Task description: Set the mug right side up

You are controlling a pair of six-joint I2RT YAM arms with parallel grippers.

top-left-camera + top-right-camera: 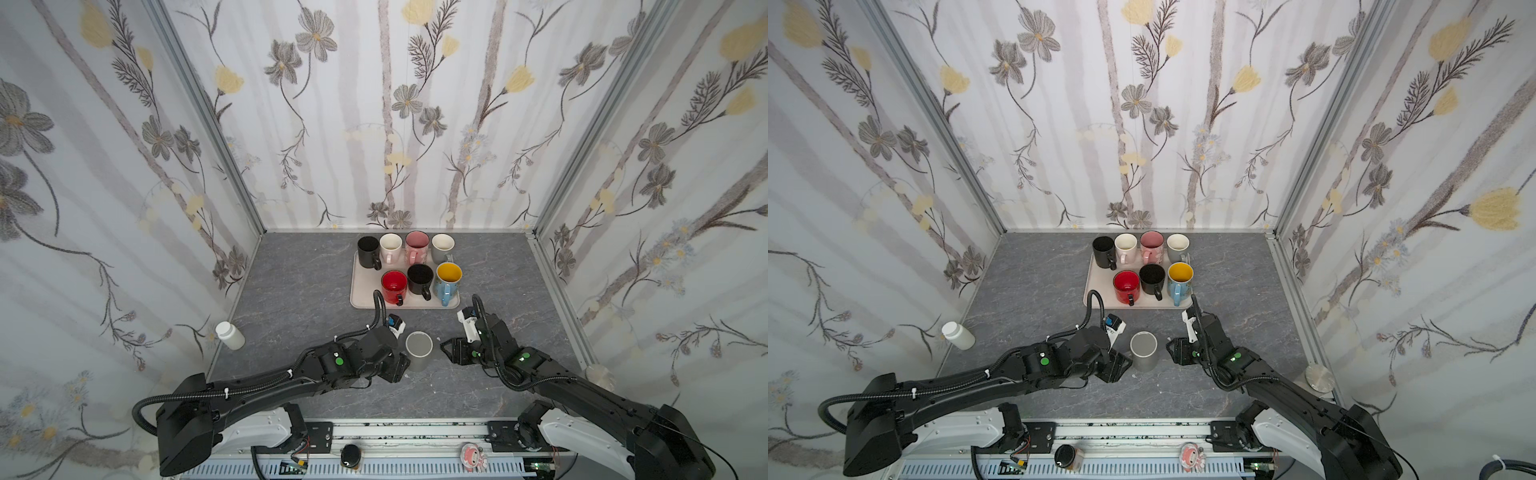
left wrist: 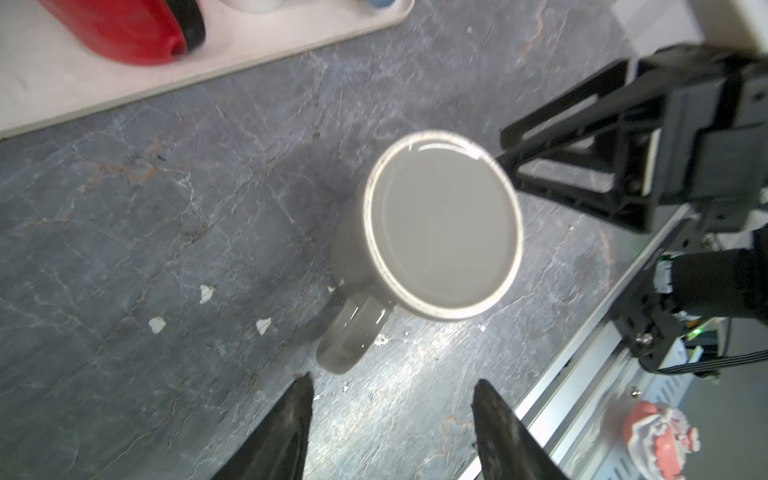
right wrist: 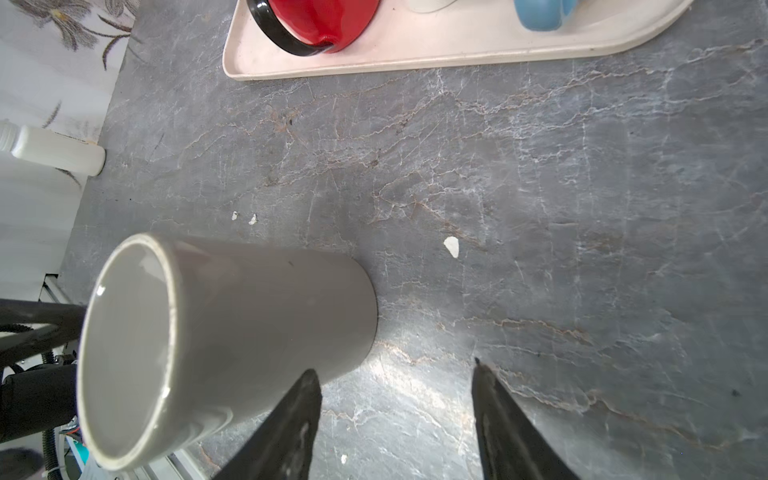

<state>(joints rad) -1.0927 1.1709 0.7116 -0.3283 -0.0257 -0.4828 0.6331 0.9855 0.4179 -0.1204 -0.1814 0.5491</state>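
Upside-down mug (image 1: 419, 351) stands free on the desk (image 1: 307, 291); left pincer (image 2: 392, 380) and right pincer (image 3: 395, 365) are parted and empty, so a glancing closure could topple it.

Boxed in on three sides: back wall (image 1: 395, 124), left wall (image 1: 83, 208), right wall (image 1: 685, 208). All covered in pale wallpaper: grey vertical stripes, grey-brown flowers, dark stems, pale yellow blooms. Aluminium corner posts (image 1: 211, 120) at both back corners, leaning outward toward top in both top views. Tabletop (image 1: 299, 299) dark grey, marble-veined with thin white and rust-coloured lines. Small white chips (image 3: 451, 246) in surface toward front. Soft glare patch (image 3: 399, 374) on stone pattern. Aluminium rail (image 1: 415, 428) along near edge.
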